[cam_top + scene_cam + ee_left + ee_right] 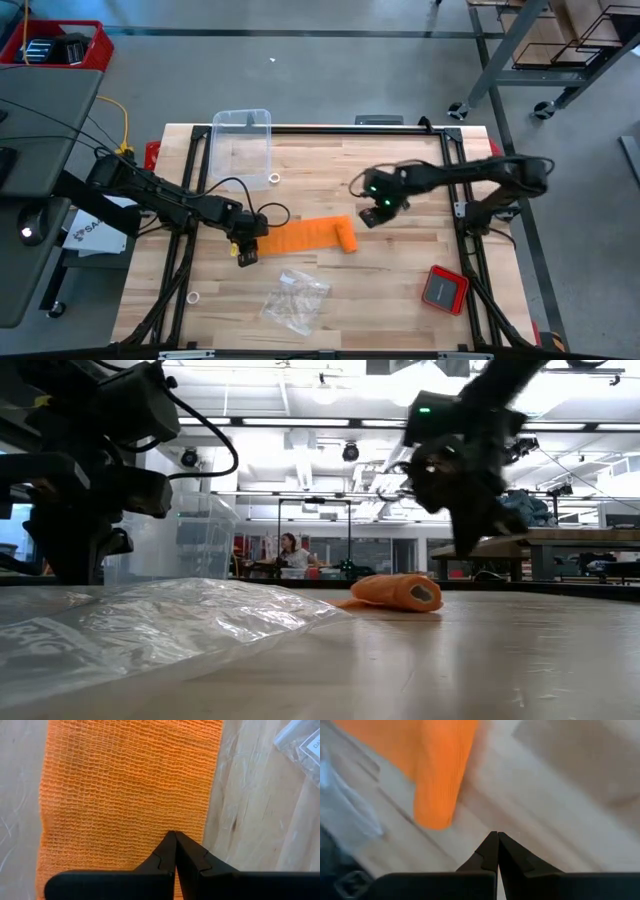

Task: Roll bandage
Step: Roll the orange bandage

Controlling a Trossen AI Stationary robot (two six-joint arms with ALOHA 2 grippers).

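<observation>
Low, left hand (175, 836) on bandage (125, 795)

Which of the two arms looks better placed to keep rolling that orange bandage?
Probably the right. Its shut gripper hangs just beside the bandage's rolled end, while the left gripper, also shut, sits over the flat tail.

I see two matte black jointed arms with black cables looped along them. The right gripper (368, 214) housing carries green indicator lights; each gripper's dark fingers taper to points.
</observation>
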